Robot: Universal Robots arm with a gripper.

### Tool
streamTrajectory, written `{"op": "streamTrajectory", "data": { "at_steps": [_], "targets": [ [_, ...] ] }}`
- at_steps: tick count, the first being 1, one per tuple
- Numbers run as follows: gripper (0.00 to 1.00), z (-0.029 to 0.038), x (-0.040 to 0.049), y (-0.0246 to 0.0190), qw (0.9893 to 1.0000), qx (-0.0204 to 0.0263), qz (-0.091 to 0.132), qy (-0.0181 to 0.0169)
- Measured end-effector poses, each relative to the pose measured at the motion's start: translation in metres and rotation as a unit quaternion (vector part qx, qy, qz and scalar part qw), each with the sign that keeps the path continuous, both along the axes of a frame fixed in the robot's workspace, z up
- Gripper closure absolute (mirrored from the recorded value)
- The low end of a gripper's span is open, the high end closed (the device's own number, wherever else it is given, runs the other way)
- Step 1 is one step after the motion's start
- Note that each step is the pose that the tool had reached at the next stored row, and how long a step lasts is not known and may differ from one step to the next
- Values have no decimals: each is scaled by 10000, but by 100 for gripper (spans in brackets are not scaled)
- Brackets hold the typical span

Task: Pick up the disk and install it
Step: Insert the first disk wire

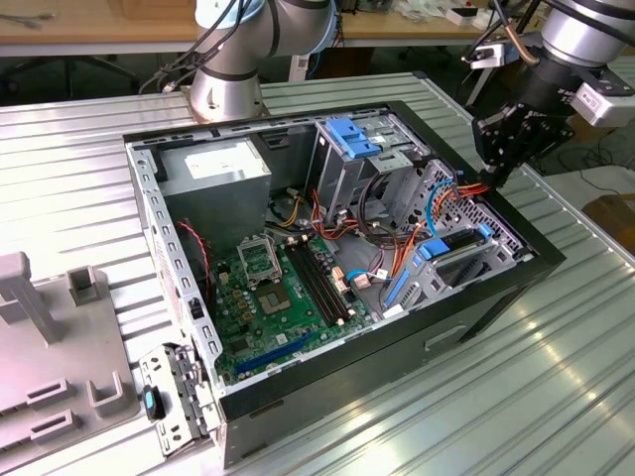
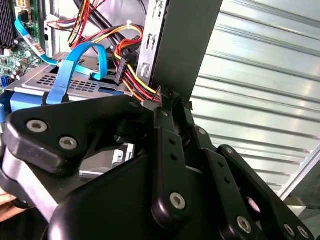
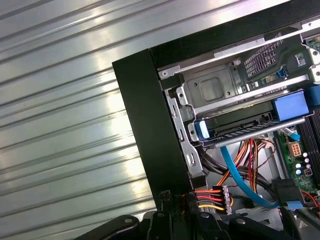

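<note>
Jaws [image 1: 494, 177] look pinched narrow with nothing between them that I can make out. They sit in the upper right of the exterior view, right at the top edge of the black sheet-metal computer case [image 1: 541, 263]. In both wrist views the tips are practically on that wall.

The disk, a flat grey drive in a light-blue plastic rail bracket [image 3: 240, 122], isn't in the jaws. It's lying flat in the lower bay of the bare-metal drive cage, right of centre in the exterior view, just below and inboard of the jaws. It looks slotted in to me, but I can't tell if it's clicked home.

What worries me:
- The bundle of red, orange, yellow and black power wires with its black plug [image 3: 215, 197] hangs just beside the tips. Any sideways drift probably hooks it and yanks the plug.
- The flat light-blue data cable [image 2: 75, 60] loops over the cage, so it's another snag risk.
- The case wall is so close that a straight push down could hit metal instead of going inside.

Other stuff around:
- the green motherboard [image 1: 268, 297] on the case floor
- the grey power-supply box with a white label [image 1: 213, 169], upper left of the case
- the blue plastic latch [image 1: 352, 134] on the taller cage
- the ribbed silver metal bench [image 1: 496, 397] under everything
</note>
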State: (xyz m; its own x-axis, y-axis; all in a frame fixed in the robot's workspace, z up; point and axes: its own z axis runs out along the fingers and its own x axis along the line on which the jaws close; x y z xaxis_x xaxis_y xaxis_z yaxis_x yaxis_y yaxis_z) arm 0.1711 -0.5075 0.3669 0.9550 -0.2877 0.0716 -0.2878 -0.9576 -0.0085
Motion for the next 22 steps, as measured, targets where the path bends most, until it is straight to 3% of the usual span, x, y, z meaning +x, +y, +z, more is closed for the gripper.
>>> {"op": "streamTrajectory", "data": {
  "at_steps": [2,4,8,9,10,13,14,22],
  "targets": [
    [76,-1,0,2,10000,-11,0,0],
    [76,-1,0,11,10000,-57,-1,0],
    [76,-1,0,57,10000,-72,0,0],
    [76,-1,0,64,10000,-99,0,0],
    [76,-1,0,69,9998,-186,0,-1],
    [76,-1,0,81,9996,-299,0,-1],
    [76,-1,0,86,9995,-314,0,-1],
    [76,-9,3,124,9995,-314,0,-2]
  ]
}}
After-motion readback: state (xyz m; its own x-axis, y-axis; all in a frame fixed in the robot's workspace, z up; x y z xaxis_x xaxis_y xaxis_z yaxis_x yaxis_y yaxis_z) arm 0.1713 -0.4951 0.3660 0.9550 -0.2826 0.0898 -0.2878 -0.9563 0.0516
